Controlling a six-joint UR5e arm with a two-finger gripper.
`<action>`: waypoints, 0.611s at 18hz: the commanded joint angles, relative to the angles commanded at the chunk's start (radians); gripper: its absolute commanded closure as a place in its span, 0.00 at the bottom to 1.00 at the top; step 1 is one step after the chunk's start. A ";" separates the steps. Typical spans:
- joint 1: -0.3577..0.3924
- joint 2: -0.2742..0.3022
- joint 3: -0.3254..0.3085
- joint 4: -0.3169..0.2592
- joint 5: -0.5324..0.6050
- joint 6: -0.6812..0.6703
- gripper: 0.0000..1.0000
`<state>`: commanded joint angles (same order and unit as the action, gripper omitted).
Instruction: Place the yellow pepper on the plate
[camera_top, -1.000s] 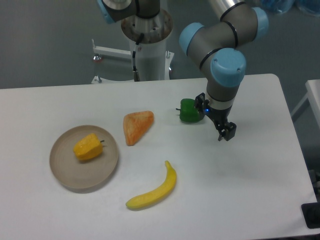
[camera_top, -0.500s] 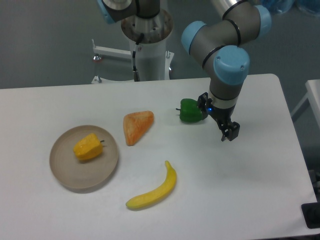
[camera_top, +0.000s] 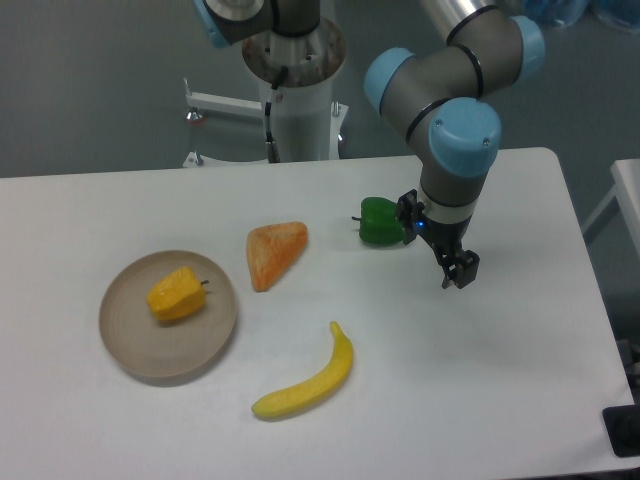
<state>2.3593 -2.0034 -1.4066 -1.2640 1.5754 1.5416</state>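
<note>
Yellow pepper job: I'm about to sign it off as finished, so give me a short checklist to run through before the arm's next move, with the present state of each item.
1. yellow pepper lies inside the plate rim: ok.
2. Pepper is free of the gripper, which is far to the right over bare table: ok.
3. Gripper carries nothing: ok, nothing shows between the fingers; the jaws are open.
4. Arm is clear of the green pepper: cannot tell, the wrist overlaps its right edge in this view.
5. Banana and orange wedge lie outside the plate: ok.
</note>
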 joint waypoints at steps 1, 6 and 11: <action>0.002 0.000 -0.005 0.000 0.000 0.018 0.00; 0.002 0.000 0.005 -0.002 0.009 0.031 0.00; -0.003 -0.006 0.008 -0.003 0.011 0.026 0.00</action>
<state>2.3562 -2.0095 -1.3990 -1.2671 1.5861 1.5677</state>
